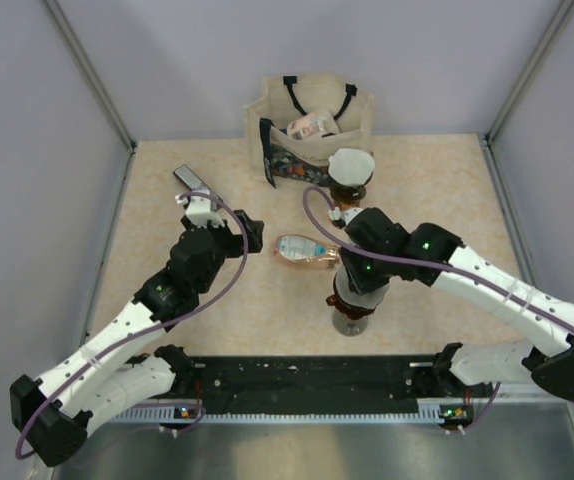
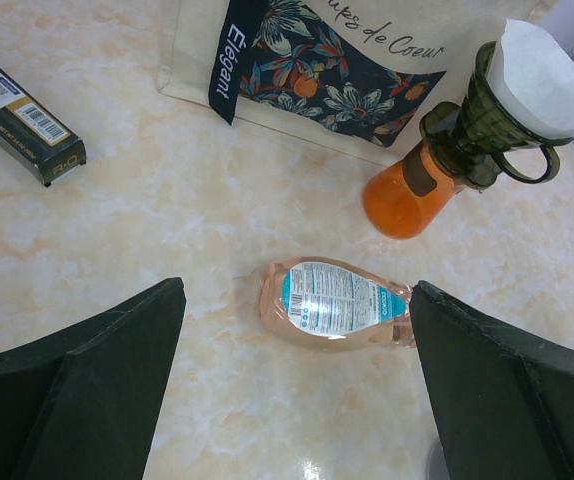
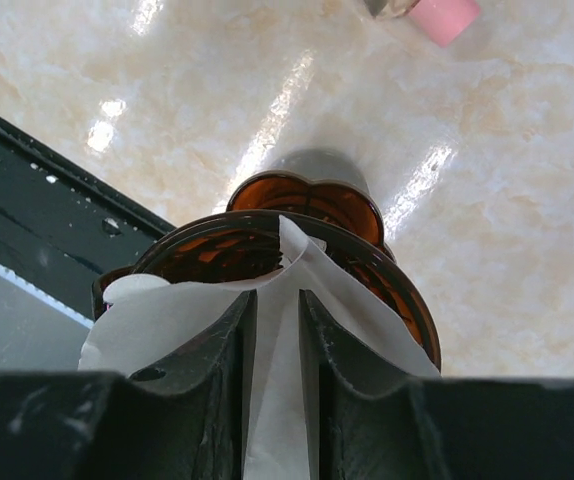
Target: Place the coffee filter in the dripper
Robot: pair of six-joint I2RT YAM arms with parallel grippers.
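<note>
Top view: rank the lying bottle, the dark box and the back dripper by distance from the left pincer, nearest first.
1. Lying bottle, right beside the left pincer.
2. Dark box, back left.
3. Back dripper, back right, by the tote bag.

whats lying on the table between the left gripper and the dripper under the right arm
a plastic bottle lying on its side. the top view shows it between the left gripper and the dripper; the left wrist view shows it too
</note>
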